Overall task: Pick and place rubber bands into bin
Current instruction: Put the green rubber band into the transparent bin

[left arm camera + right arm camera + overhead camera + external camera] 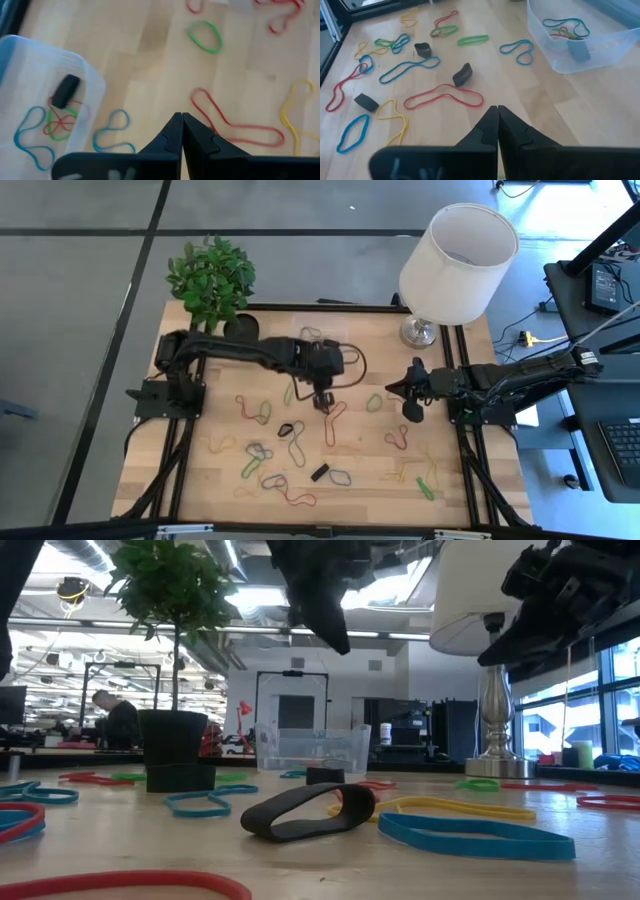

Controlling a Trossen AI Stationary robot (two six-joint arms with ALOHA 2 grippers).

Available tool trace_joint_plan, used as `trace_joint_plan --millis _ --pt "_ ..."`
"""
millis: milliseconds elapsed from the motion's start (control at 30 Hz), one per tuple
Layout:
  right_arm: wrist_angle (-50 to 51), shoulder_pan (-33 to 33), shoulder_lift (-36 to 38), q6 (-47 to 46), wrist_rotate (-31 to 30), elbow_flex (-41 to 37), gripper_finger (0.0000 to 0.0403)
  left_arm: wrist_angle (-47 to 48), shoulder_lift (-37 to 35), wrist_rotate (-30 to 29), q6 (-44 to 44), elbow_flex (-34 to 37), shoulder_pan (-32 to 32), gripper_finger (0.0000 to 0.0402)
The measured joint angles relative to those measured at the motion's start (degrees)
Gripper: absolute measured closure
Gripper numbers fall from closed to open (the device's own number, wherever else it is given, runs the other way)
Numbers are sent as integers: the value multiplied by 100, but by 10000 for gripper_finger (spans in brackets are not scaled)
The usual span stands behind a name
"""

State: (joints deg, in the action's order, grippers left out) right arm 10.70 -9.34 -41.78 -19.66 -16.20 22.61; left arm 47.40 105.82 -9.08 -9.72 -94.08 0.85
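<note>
A: Where are the rubber bands [442, 95]?
B: Strewn over the worktop [450, 480], centre and lower frame in the high view; some lie in the bin [580, 47].
A: Handling?
B: Light, floppy; pinch one strand. Left pincer [181, 131] is together, empty, at centre. Right pincer [497, 125] likewise, right of centre.

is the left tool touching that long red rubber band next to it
No. In the left wrist view the shut left tool looks right beside the long red rubber band on the table, but the low view shows it raised well above the table.
</note>
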Motion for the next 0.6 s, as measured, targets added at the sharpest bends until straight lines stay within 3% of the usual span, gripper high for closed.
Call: trace_joint_plan --millis 133,333,600 --pt "137 -184 -18 -245 43 198 400 -53 -9 -88 143 180 -158 400" --pt "1710 -609 -355 -1151 -282 1009 401 -497 -383 -22 115 1257 -172 400" --pt "3884 -1287 -1900 -3115 -97 2615 402 -1228 -1440 60 -153 2914 -243 400"
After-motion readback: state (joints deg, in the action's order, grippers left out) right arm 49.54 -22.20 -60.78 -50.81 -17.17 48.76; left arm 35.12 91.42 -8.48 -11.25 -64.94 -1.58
